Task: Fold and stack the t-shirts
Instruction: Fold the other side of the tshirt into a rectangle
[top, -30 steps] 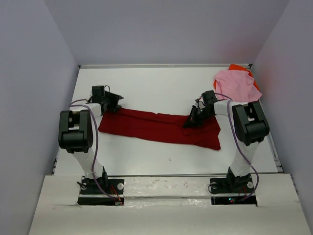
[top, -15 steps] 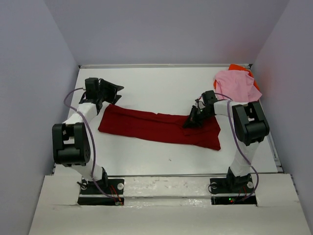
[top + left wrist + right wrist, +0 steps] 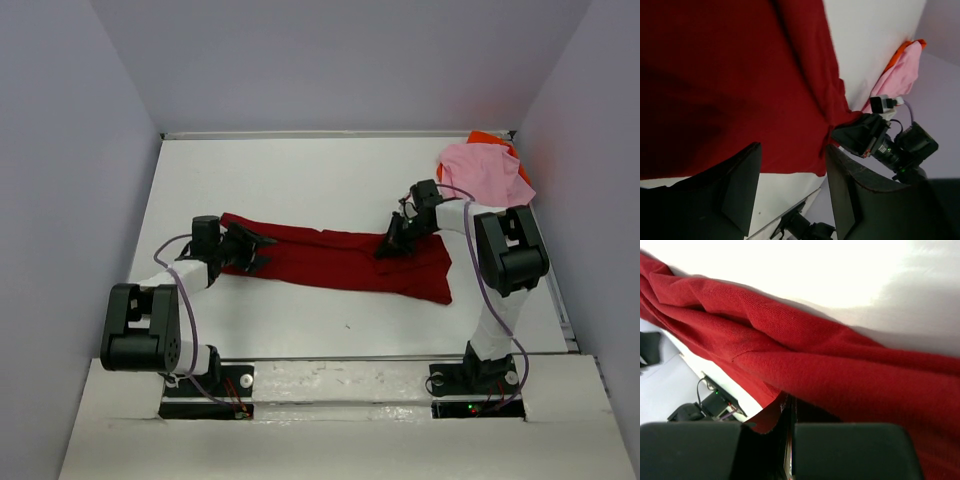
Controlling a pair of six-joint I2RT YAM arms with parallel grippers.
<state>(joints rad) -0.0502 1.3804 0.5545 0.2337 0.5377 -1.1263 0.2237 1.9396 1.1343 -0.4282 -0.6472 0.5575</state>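
Note:
The dark red t-shirt [image 3: 340,262] lies stretched in a long band across the middle of the table. My left gripper [image 3: 262,250] hovers low over its left end, open, with nothing between the fingers [image 3: 740,185]; the red cloth [image 3: 730,80] fills that wrist view. My right gripper [image 3: 388,247] is shut on the shirt's upper edge towards its right end, and a fold of red cloth [image 3: 815,355] is pinched between the jaws of that gripper [image 3: 791,435]. The light pink t-shirt [image 3: 485,170] lies bunched at the back right corner on top of the bright orange one [image 3: 490,138].
Grey walls close in the table on the left, back and right, with the back edge [image 3: 330,134] just behind the pile. A white ledge [image 3: 330,375] carrying both arm bases runs along the near side. The pink shirt [image 3: 897,77] shows behind the right gripper [image 3: 860,137].
My left arm swung from the back left of the table towards the near side and now points right over the red shirt's left end. The right gripper stayed shut on the shirt.

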